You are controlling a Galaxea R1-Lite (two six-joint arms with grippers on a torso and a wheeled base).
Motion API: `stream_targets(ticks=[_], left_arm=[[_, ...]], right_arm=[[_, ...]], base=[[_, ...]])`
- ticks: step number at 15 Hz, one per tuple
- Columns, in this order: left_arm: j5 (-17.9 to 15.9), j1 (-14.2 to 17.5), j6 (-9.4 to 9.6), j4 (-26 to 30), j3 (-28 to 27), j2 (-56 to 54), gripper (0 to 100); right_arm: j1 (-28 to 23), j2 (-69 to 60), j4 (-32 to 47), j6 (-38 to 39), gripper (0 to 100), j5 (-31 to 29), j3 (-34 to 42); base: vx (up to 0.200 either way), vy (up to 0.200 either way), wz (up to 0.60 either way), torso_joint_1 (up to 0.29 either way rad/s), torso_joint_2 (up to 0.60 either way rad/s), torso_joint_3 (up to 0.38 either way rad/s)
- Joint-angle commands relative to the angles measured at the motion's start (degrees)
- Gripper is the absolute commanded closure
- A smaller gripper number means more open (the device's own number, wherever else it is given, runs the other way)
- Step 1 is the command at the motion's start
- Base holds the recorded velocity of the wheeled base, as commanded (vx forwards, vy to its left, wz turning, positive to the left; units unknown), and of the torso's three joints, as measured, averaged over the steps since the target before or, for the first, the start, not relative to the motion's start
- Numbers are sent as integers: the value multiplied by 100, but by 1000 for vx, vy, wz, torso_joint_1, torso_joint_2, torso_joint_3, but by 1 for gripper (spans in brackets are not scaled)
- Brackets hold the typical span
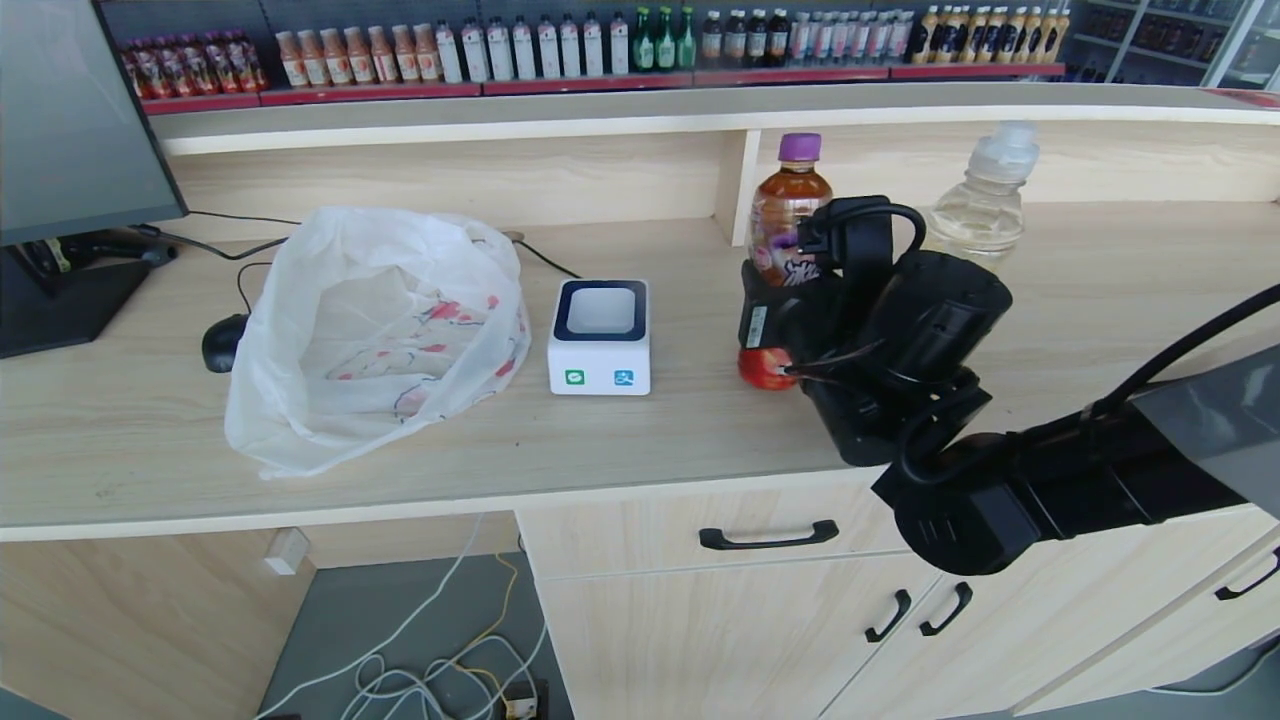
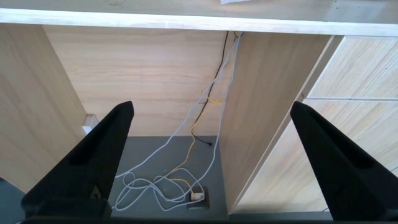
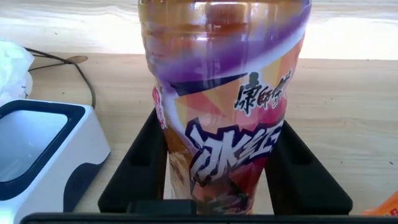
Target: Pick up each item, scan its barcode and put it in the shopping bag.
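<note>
Left tool (image 2: 211,106) sits high in front of the table (image 1: 650,430), fingers wide apart, nothing between them, facing loose cables (image 2: 163,186) on the floor underneath. Right tool (image 3: 221,124) is clamped on the purple-capped tea bottle (image 1: 790,205), one finger on each side of the label. The bottle leans slightly, can't tell if its base is touching the tabletop. It's just right of the white scanner (image 1: 600,335). The open shopping bag (image 1: 370,330) is just left of the scanner, and a mouse (image 1: 222,342) is beside the bag's far left. A clear bottle (image 1: 985,200) stands farther back right. Monitor (image 1: 80,110) back left.
</note>
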Motion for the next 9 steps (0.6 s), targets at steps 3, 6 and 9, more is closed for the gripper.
stream_targets(ticks=[3, 6, 9], left_arm=[[-2, 1, -5, 0, 0, -2, 0], [6, 1, -5, 0, 0, -2, 0], [6, 1, -5, 0, 0, -2, 0]], right_arm=[[3, -28, -50, 1, 100, -1, 184], [3, -152, -111, 1, 100, -1, 492], [3, -301, -111, 1, 100, -1, 694]], base=[[0, 0, 0, 0, 0, 0], [0, 0, 0, 0, 0, 0], [0, 0, 0, 0, 0, 0]])
